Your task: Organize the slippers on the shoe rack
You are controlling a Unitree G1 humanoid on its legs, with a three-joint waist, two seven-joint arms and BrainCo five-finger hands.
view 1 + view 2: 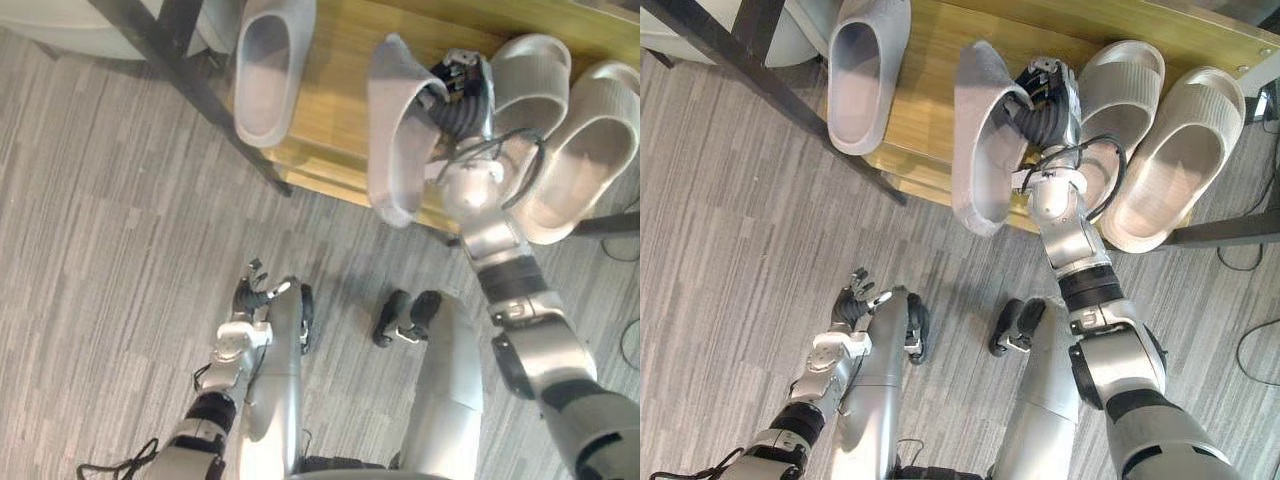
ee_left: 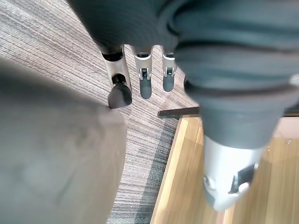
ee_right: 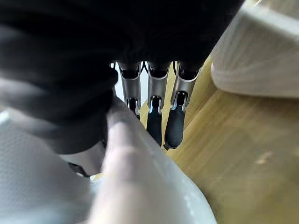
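Note:
A wooden shoe rack shelf (image 1: 340, 90) runs across the far side. One grey slipper (image 1: 270, 65) lies flat on it at the left. A second grey slipper (image 1: 395, 130) stands tipped on its side at the shelf's front edge, its heel overhanging the floor. My right hand (image 1: 462, 95) is shut on this slipper's side wall; its fingers (image 3: 154, 121) run along the outside of the grey slipper's rim (image 3: 140, 186), above the wood. Two beige slippers (image 1: 530, 85) (image 1: 585, 150) lie side by side to the right. My left hand (image 1: 262, 292) hangs low over the carpet, its fingers (image 2: 145, 84) relaxed and holding nothing.
Black metal frame bars (image 1: 190, 70) of the rack slant down to the carpet at the left of the shelf. A white rounded object (image 1: 60, 25) sits at the far left behind them. Grey striped carpet (image 1: 110, 250) spreads in front of the rack.

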